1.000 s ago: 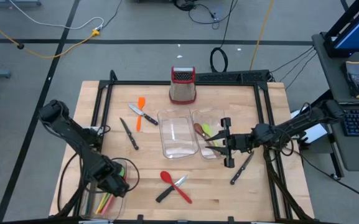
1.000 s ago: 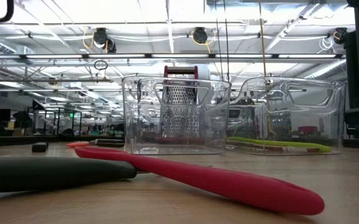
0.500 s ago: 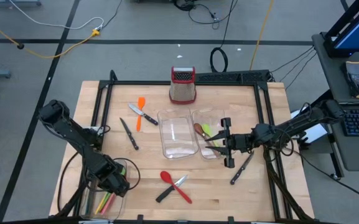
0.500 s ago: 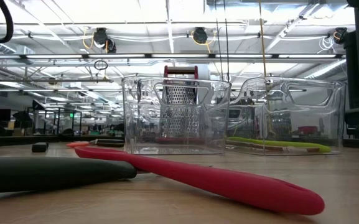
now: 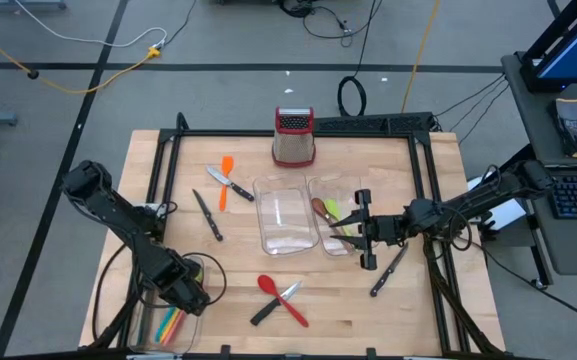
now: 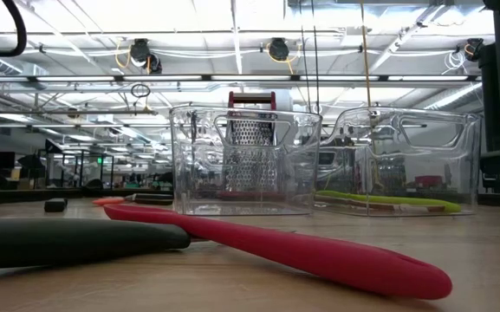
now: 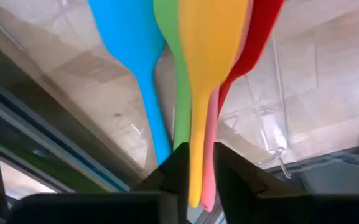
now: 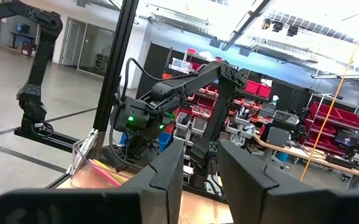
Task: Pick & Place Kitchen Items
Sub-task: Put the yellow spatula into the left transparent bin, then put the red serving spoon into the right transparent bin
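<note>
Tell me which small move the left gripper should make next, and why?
Probably close on the utensils, then lift. The left gripper sits over the corner tray, its fingers open around the yellow utensil, which lies among the blue, green and red ones.

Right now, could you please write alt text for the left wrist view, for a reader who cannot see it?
Seen past the left gripper, five plastic utensils lie together in a clear plastic tray: a blue one, a green one, a yellow one, a pink one and a red one. The yellow handle runs between the two dark fingers, with a pink handle beside it.
</note>
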Motion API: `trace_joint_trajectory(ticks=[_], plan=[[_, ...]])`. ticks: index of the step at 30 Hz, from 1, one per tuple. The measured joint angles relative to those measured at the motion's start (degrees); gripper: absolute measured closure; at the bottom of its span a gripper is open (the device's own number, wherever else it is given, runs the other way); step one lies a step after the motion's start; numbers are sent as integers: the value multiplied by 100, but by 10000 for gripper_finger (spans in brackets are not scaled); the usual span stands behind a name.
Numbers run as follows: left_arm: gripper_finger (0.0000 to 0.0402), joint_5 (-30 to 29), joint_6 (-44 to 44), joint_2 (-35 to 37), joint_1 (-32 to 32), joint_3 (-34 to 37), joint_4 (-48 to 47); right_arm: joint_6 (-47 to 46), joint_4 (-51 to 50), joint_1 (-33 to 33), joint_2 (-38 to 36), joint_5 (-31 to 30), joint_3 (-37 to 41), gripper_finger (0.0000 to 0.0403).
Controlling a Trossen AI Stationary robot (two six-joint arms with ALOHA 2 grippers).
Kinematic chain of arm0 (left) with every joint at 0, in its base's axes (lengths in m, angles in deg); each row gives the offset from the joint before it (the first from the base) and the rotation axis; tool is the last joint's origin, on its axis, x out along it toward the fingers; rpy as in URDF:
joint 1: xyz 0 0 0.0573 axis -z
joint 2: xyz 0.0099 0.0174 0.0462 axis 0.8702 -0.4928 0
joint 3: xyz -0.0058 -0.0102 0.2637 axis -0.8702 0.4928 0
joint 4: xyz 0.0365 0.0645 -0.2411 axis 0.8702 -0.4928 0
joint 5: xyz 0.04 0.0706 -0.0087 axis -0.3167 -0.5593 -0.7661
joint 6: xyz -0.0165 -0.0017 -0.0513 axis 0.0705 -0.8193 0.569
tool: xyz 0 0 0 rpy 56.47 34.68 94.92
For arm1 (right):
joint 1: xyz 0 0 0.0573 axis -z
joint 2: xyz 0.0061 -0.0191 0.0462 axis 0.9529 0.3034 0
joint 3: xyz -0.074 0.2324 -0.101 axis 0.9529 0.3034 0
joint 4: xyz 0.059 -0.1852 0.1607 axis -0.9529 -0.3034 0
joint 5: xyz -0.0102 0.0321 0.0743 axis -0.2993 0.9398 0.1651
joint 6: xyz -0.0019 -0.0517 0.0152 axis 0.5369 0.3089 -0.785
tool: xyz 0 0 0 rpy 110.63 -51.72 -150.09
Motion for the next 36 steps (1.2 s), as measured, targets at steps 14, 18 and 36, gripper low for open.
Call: trace_joint_trajectory(ticks=[14, 18, 36], plan=[[248, -588, -186, 539, 21, -180, -26, -798, -57, 1, 2, 947, 0, 312], [248, -1358, -280, 864, 29, -290, -36, -823, -62, -88, 4, 1856, 0, 312], [276, -5815, -3929, 2447, 11, -411, -28, -257, -303, -1526, 1035, 965, -438, 300]])
